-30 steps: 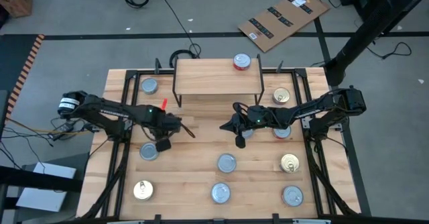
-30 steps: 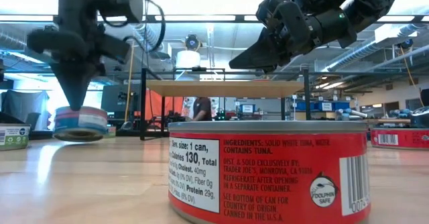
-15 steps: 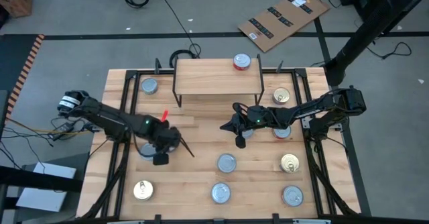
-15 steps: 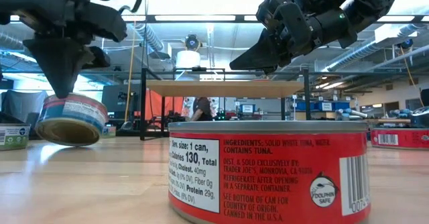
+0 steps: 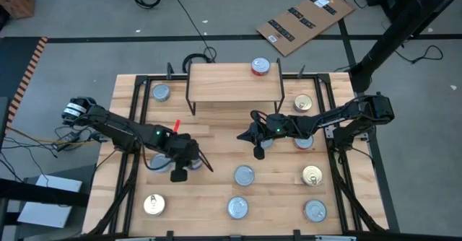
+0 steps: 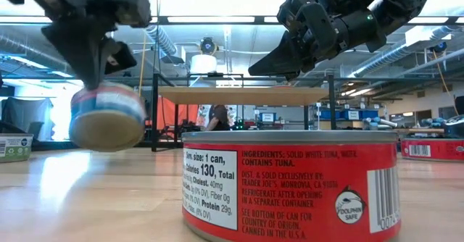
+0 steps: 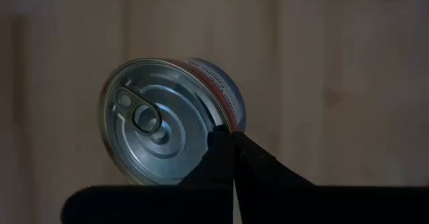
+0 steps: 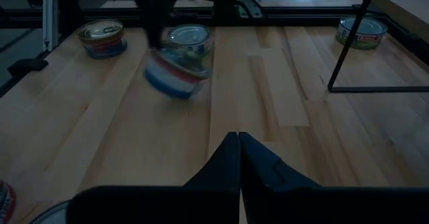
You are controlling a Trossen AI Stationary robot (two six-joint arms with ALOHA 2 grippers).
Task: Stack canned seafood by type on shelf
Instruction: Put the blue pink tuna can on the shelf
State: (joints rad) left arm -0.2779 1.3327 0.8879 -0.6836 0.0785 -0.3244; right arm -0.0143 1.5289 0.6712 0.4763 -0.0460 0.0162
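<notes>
My left gripper [image 7: 232,142] is shut on a silver-topped tin [image 7: 167,120] with a blue, white and red label. The tin hangs tilted over the table's left part [image 6: 109,119]. My right gripper [image 5: 258,151] hovers shut and empty above the table's middle, in front of the shelf [image 5: 234,82]. The shelf is a small wooden board on black wire legs at the far side. A red-sided tin [image 5: 260,67] stands on it. Several more tins of canned seafood lie spread over the tabletop, such as a silver one [image 5: 245,174] and a gold one [image 5: 312,174]. My left gripper pinches the tin's top rim [image 7: 226,125] between its two fingers, only at their free ends. The fingers come from above, slanting down. The tin hangs tilted below them, its bottom [image 6: 107,132] turned toward the near edge, apparently clear of the table.
A red-labelled tin [image 6: 290,188] stands close to the near edge. Other tins [image 5: 304,104] stand at the far left [image 5: 160,92], right of the shelf, under the right arm [image 5: 304,141] and along the near side [image 5: 154,205] [image 5: 237,207] [image 5: 315,211]. Black frame rails [image 5: 133,169] run along both sides.
My left gripper has swung toward the table's near edge and risen a little, still shut on the tin. The tin stood flat on the table, then tipped up on one edge, and now hangs tilted with its bottom showing in the low view.
</notes>
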